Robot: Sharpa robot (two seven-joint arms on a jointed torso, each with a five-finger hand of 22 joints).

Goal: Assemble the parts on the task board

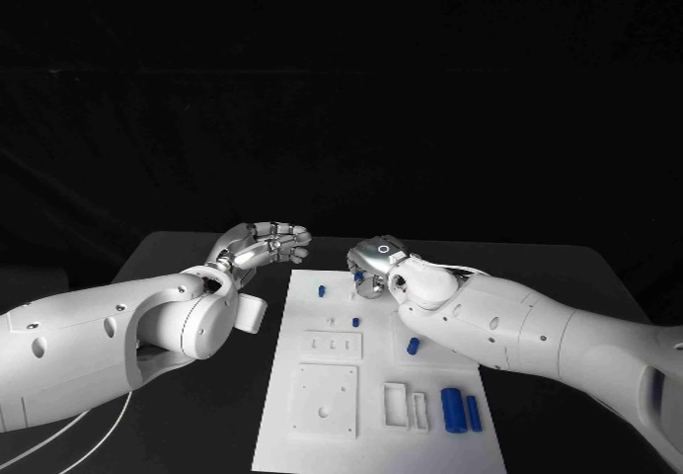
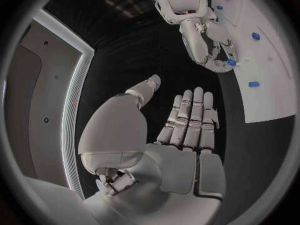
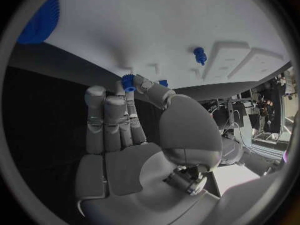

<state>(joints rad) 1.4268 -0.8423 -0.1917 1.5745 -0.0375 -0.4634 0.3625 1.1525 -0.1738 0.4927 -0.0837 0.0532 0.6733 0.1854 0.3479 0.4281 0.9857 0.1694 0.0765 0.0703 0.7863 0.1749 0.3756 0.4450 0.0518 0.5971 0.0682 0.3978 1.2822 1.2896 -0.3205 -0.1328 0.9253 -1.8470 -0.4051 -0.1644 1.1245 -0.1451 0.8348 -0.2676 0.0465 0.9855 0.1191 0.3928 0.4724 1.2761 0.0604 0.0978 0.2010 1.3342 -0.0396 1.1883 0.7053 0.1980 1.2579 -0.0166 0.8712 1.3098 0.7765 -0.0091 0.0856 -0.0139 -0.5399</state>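
Left hand [image 1: 267,245] is seen at about 10 o'clock off the board [image 1: 427,444], raised over the black table [image 1: 171,252]. Nothing is held; in the left wrist view the fingers [image 2: 190,117] lie straight and side by side, thumb apart. It is judged to be parked off the board so the other hand has room.

Board: a white plate running from the table's middle toward 6 o'clock. Loose blue parts are counted in the head view: one small piece [image 1: 323,291] near the far edge, two around mid-board, and two long cylinders [image 1: 453,409] side by side at 5 o'clock. Five are plainly countable; a further blue speck near the right hand cannot be told apart. Raised white fixtures [image 1: 326,399] sit at the near end, probably the seats for the parts.

Right hand [image 1: 379,265] is poised over the board's far edge at about 12 o'clock. In the right wrist view a small blue toothed piece [image 3: 129,81] is pinched at the fingertips against the thumb, just above the board; whether it touches the surface cannot be told. The pinch at the tips is judged to leave the piece's lower end free for seating. A blue peg [image 3: 199,55] stands nearby on the board.
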